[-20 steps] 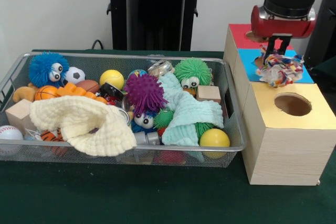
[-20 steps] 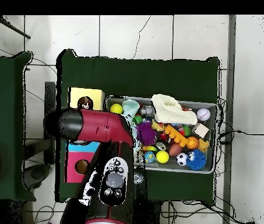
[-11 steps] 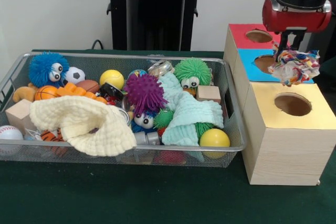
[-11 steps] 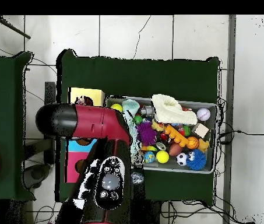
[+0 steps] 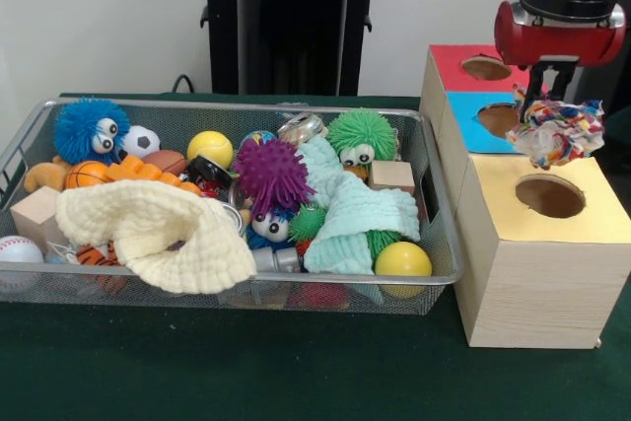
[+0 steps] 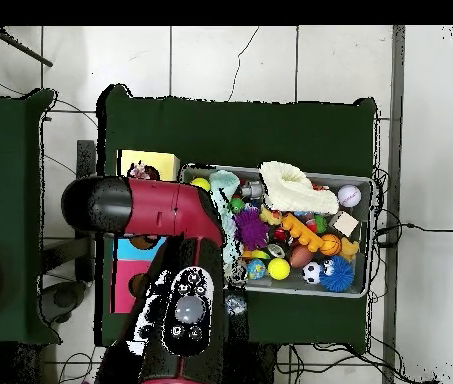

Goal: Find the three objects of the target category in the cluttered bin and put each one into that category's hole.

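Front view gives you the green table [image 5: 296,372] across the bottom of the frame, with the wire bin [image 5: 434,244] filling the left and centre. At right you see the wooden box [image 5: 537,273], its top split into a red panel, a blue panel and a yellow panel, each with a round hole [image 5: 549,196]. Your red and black arm [image 5: 562,17] comes down at upper right; overhead it covers most of the box at centre left. In the bin you have a cream cloth [image 5: 158,229] at lower left and a mint cloth [image 5: 355,214] right of centre, among balls and spiky toys. Your pincer [image 5: 542,96] is closed on the rope toy [image 5: 557,132], which hangs just above the blue and yellow panels, clear of the box.
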Available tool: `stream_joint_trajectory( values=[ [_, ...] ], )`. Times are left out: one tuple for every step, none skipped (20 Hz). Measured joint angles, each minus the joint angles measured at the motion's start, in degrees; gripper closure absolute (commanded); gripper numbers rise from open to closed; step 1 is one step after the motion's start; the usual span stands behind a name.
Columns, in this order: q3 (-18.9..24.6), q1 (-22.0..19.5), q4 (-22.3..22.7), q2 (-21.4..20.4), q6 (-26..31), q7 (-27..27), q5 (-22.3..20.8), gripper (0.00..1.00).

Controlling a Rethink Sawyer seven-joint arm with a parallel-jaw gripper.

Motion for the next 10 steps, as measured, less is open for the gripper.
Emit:
stream_joint_trajectory(
  values=[
    [0.00,0.00,0.01,0.09,-0.55,0.00,0.00,1.00],
    [0.00,0.00,0.02,0.17,-1.16,0.00,0.00,1.00],
    [0.00,0.00,0.02,0.23,-1.71,0.00,0.00,1.00],
    [0.00,0.00,0.07,0.29,-2.51,0.00,-0.01,1.00],
    [0.00,0.00,0.15,0.42,-4.19,0.00,-0.01,1.00],
    [0.00,0.00,0.22,0.54,-5.51,0.00,-0.01,1.00],
    [0.00,0.00,0.24,0.61,-6.11,0.00,-0.01,1.00],
    [0.00,0.00,0.27,0.73,-6.95,0.00,-0.01,1.00],
    [0.00,0.00,0.30,1.00,-8.41,0.00,-0.01,1.00],
    [0.00,0.00,0.31,1.14,-8.95,0.00,-0.01,1.00]
  ],
)
